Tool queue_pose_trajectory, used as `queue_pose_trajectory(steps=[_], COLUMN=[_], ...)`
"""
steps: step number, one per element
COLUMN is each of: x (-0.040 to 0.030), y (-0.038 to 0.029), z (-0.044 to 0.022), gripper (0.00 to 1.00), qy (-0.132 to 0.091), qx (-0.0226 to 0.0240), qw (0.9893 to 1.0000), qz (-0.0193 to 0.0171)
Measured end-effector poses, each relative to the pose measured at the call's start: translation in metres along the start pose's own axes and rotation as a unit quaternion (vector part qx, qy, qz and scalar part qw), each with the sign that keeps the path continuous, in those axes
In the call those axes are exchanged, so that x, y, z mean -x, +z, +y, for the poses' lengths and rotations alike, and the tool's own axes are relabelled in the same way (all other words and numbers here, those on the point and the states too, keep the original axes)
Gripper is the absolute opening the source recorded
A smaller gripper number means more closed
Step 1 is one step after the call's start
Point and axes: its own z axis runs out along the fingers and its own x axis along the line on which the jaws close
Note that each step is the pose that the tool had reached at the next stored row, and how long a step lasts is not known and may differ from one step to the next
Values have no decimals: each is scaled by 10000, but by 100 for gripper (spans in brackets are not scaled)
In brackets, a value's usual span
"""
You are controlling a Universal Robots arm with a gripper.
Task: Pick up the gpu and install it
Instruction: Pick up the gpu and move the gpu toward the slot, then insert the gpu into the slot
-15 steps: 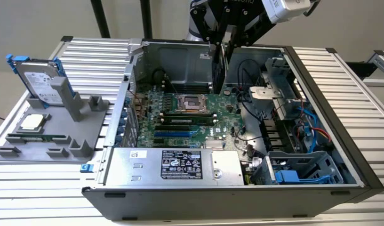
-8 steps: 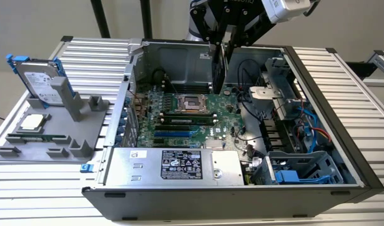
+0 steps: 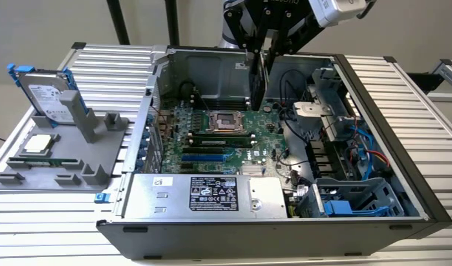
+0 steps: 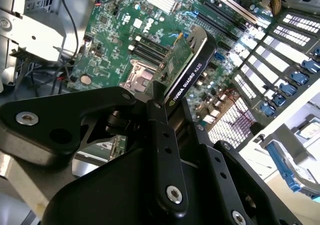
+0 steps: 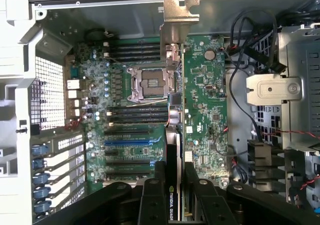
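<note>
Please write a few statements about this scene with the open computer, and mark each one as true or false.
1. The tool is shut on the gpu. True.
2. The gpu sits in a slot of the motherboard. False: it hangs on edge above the board, held by the tool.
3. The hard drive lies inside the computer case. False: it stands on the grey holder outside the case, at the exterior view's left.
4. The CPU socket has no cooler on it. True.

An open computer case [image 3: 248,244] lies on the slatted surface [image 3: 56,233], its motherboard [image 3: 274,127] exposed. At the exterior view's left, a grey holder [image 3: 111,133] carries an upright hard drive [image 3: 50,97].
</note>
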Motion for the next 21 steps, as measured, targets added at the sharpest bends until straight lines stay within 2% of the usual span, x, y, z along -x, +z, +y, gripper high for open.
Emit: queue_pose_trajectory(steps=[11,21], x=[1,1], y=[-1,-2], z=[0,0], gripper=[0,0], qy=[-251,-486], qx=[-8,-16], qw=[9997,9988], qz=[17,33])
